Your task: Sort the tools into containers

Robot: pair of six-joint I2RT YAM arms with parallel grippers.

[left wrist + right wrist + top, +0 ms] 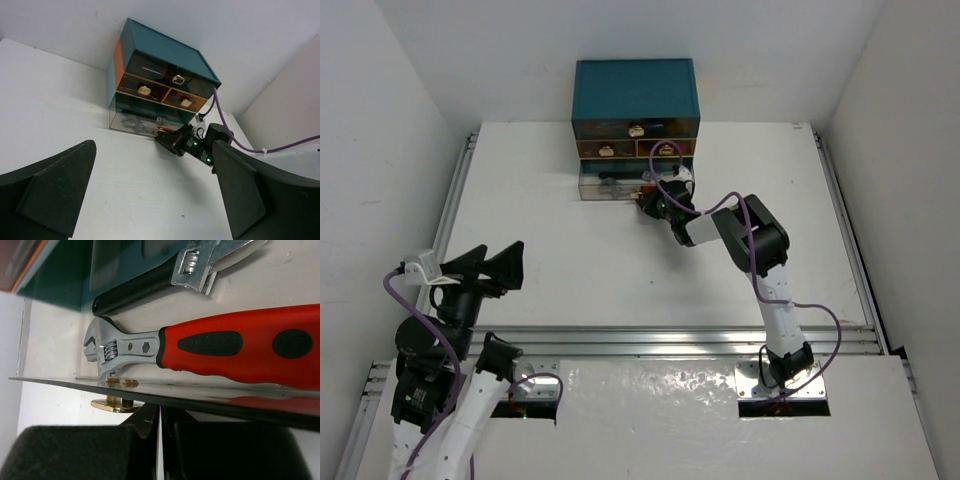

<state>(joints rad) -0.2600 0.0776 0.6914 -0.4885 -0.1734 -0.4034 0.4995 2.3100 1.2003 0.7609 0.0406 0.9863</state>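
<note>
Progress looks far along: a red-handled adjustable wrench (240,347) and a black-handled adjustable wrench (140,285) lie side by side in the clear plastic bottom drawer (592,186), which stands pulled out from the teal box-shaped chest (635,85) at the far middle of the white table (550,250). No tool shows outside the chest from above, so what seems left is sliding this drawer in. The right gripper (160,417) sits just in front of the drawer's front wall, right of its brass knob (114,404), fingers pressed together on nothing visible. The three brownish upper drawers (635,130) are closed. At the near left, well apart, the left gripper (492,262) hangs spread and empty; nothing blocks the drawer's path.
</note>
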